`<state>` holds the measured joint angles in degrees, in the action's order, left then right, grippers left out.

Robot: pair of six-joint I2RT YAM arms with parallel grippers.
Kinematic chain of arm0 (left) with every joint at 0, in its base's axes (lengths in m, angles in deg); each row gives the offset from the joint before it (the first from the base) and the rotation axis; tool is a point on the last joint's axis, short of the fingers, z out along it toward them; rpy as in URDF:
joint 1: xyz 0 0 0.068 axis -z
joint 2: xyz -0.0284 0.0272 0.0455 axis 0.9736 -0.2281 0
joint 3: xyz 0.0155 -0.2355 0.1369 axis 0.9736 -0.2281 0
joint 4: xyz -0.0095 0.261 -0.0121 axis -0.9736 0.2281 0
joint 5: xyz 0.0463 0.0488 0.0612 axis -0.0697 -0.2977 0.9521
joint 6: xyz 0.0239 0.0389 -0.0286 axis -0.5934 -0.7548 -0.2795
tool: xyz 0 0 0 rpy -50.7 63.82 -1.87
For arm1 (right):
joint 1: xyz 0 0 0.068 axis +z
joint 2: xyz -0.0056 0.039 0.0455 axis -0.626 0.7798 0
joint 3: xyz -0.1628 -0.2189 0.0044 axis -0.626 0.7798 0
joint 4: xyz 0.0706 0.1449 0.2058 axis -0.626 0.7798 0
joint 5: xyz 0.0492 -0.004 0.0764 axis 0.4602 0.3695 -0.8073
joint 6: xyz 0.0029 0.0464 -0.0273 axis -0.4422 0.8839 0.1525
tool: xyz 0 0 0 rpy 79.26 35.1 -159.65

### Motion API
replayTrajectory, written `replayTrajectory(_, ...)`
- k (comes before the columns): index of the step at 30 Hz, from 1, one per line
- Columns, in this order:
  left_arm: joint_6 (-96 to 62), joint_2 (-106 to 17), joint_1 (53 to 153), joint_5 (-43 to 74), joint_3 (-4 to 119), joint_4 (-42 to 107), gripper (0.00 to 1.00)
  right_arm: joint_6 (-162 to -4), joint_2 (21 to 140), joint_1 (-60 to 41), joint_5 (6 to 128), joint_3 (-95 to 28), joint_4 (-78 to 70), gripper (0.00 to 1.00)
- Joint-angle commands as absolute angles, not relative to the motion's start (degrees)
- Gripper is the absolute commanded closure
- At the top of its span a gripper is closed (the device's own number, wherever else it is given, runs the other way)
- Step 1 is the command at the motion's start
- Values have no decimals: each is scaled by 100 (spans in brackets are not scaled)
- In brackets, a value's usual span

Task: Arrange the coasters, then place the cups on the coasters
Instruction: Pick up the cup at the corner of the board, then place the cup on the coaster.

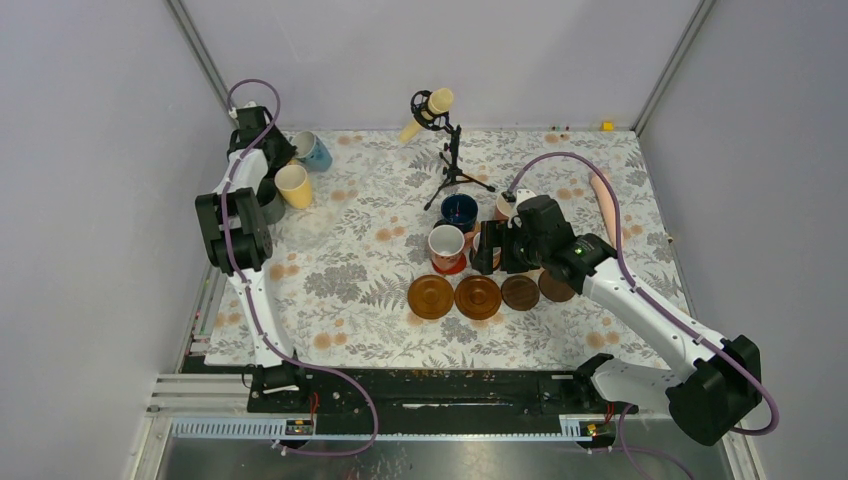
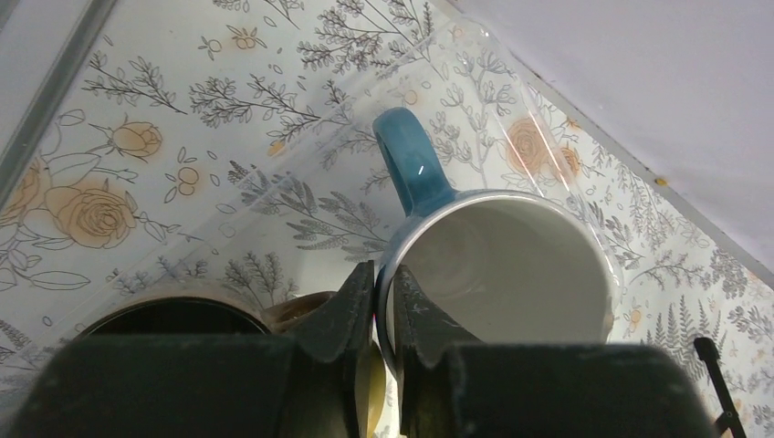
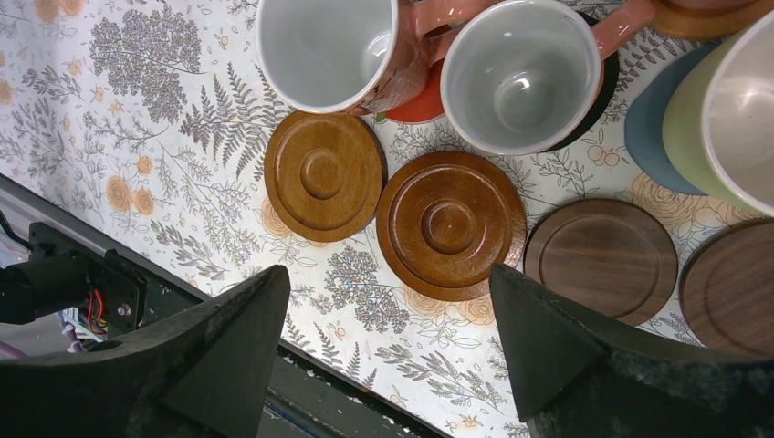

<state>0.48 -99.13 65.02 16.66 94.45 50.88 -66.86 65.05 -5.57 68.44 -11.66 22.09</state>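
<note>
At the back left, my left gripper [image 1: 296, 150] [image 2: 383, 274] is shut on the near rim of a light blue cup [image 1: 316, 152] [image 2: 511, 265], which has a white inside and its handle pointing away. A yellow cup [image 1: 293, 185] stands beside it. My right gripper [image 1: 487, 250] [image 3: 388, 274] hangs open and holds nothing above a row of brown wooden coasters [image 1: 478, 296] [image 3: 450, 225]. Behind the row, a pink cup [image 1: 446, 245] [image 3: 324, 46] sits on a red coaster [image 3: 422, 105]. A second pink cup [image 3: 520, 73] and a pale green cup [image 3: 730, 109] stand to its right.
A cream microphone on a black stand [image 1: 432, 105] is at the back centre, and a navy cup [image 1: 459, 210] is in front of it. A pink cylinder [image 1: 603, 200] lies at the right. A black cup rim [image 2: 173, 315] shows by my left fingers. The wall corner is close behind the left arm.
</note>
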Motion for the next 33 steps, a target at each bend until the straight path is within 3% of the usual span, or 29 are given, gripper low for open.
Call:
replayTrajectory(1, 311, -9222, 6503, 1227, 9810, 4563, 100, -6715, 6494, -581, 7017, -1369, 2182, 12)
replayTrajectory(16, 438, -7653, 6788, 1423, 8973, 5048, 100, -6531, 5956, -580, 7417, -1502, 2494, 16)
replayTrajectory(27, 284, -5410, 7639, 1963, 7169, 6167, 100, -6012, 5312, -578, 7362, -1227, 2609, 23)
replayTrajectory(33, -508, -4387, 8705, 2462, 6636, 7237, 100, -5363, 5207, -572, 7020, -969, 2453, 26)
